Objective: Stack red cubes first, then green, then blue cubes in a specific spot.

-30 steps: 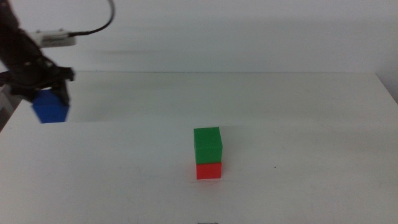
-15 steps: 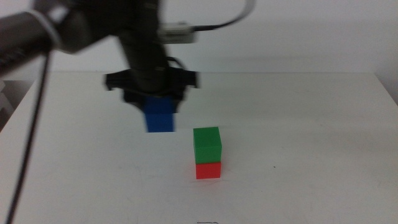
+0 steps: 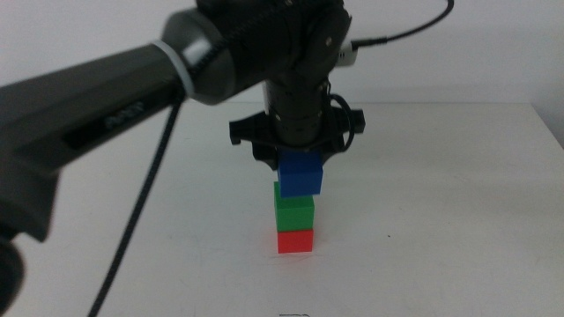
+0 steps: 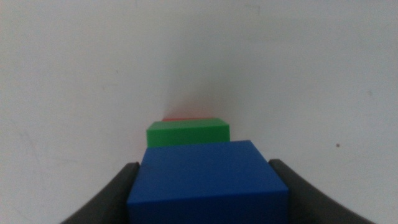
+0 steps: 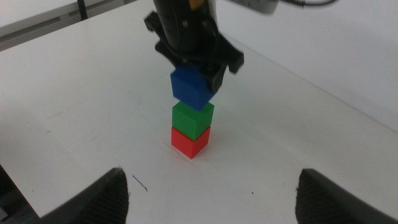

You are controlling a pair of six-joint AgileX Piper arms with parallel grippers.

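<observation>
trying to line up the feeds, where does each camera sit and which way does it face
Middle view: above the table, facing forward and down at the left gripper holding the blue cube over green cube and red cube.
Left wrist view: behind its fingers, looking past the blue cube at the stack.
Right wrist view: set back, open fingers framing the stack.
All three share the cubes.
</observation>
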